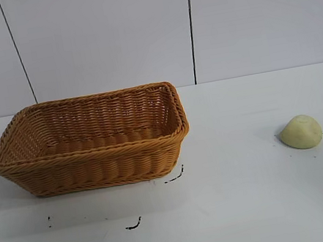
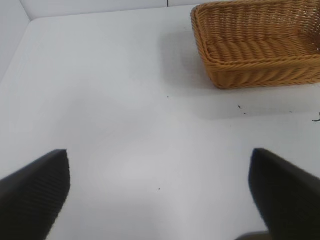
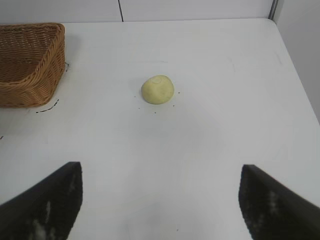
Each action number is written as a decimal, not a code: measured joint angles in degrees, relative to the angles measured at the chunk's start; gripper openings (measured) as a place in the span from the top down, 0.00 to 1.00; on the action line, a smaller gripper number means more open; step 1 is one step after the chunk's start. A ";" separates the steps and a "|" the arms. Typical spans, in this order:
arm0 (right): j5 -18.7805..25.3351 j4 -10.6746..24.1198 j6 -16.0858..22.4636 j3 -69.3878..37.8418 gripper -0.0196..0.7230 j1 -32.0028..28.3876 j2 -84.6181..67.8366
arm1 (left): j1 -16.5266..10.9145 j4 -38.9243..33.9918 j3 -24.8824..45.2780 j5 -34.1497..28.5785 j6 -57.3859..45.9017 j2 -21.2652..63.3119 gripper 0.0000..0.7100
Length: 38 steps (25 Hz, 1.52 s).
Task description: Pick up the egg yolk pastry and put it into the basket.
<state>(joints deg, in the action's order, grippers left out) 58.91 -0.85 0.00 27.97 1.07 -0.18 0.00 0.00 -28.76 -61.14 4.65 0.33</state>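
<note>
The egg yolk pastry, a small pale yellow dome, lies on the white table at the right. The orange-brown woven basket stands at the left, with nothing visible inside. Neither arm shows in the exterior view. My right gripper is open and holds nothing, above bare table some way short of the pastry, with a corner of the basket off to one side. My left gripper is open and holds nothing, above bare table well away from the basket.
A few small black marks lie on the white table in front of the basket. A pale wall with dark vertical seams stands behind the table. The table's edge meets a wall in the right wrist view.
</note>
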 joint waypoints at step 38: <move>2.29 -0.06 -0.55 46.80 0.04 0.00 85.00 | 0.00 0.00 0.00 0.00 0.00 0.00 0.02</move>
<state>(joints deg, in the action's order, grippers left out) 61.21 -0.90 -0.55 74.77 1.07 84.82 0.00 0.00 -28.76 -61.14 4.65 0.33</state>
